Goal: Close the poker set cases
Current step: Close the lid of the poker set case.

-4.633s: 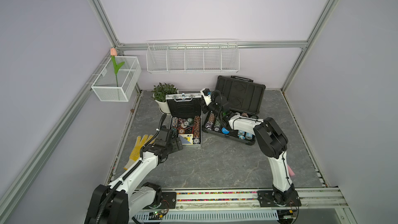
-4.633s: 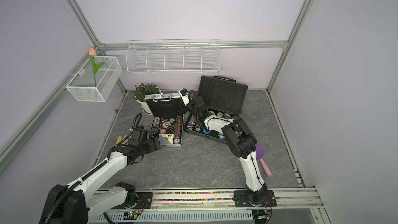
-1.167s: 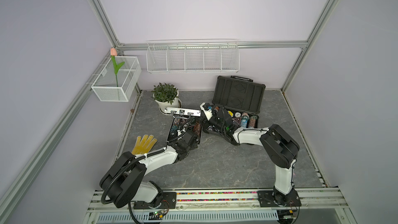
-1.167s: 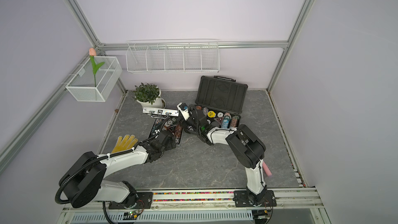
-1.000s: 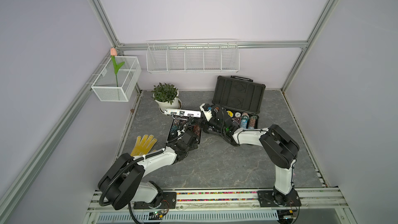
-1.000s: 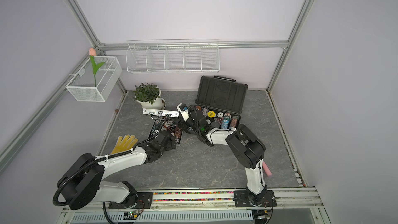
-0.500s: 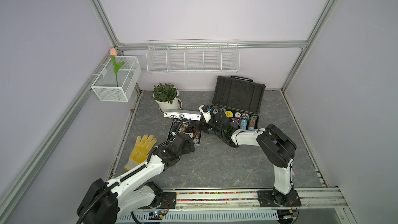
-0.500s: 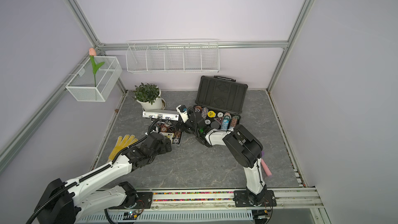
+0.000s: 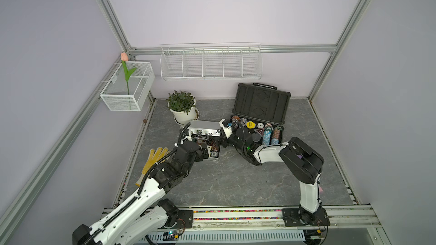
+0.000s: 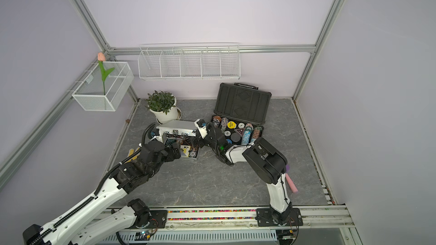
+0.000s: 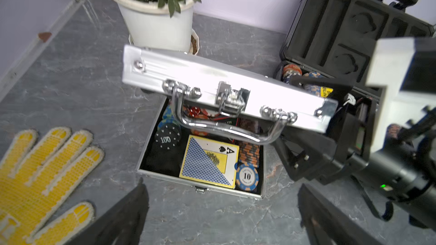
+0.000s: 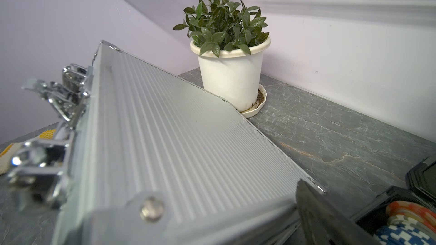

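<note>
Silver case (image 9: 204, 130) half-shut, grey case (image 9: 261, 104) open: two cases; left hand (image 11: 221, 210) released, right hand (image 9: 221, 141) apparently released.

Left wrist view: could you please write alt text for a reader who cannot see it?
A small ribbed silver aluminium case stands half shut, its lid tilted over poker chips and a card deck. A yellow knitted glove lies beside it; a white-potted green plant stands behind.

The grey marbled tabletop (image 9: 236, 180) is carrying 2 poker cases (image 9: 213, 155) (image 9: 258, 123), a potted plant (image 9: 182, 108), a yellow glove (image 9: 153, 162) and a pink object (image 10: 292, 186).
</note>
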Tool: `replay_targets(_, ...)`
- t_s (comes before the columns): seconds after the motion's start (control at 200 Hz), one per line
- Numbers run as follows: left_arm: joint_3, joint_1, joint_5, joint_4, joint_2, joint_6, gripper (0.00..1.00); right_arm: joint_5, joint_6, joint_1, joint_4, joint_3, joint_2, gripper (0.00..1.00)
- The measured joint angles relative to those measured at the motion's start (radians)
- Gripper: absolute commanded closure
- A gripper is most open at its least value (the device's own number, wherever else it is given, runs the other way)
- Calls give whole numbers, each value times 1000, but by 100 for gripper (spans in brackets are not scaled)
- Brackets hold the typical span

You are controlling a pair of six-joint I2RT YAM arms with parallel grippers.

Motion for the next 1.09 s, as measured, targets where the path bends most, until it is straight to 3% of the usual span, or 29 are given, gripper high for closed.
replay_targets(0.41,175,39,-84,70,259,137,0,-2,100,55,-17,-119,10,3)
replay_targets(0.72,230,126,-66,130,432,175,0,-12,144,74,-17,-162,34,3)
replay_targets(1.095,232,169,-11,174,638,174,0,-11,177,82,-25,-222,36,4)
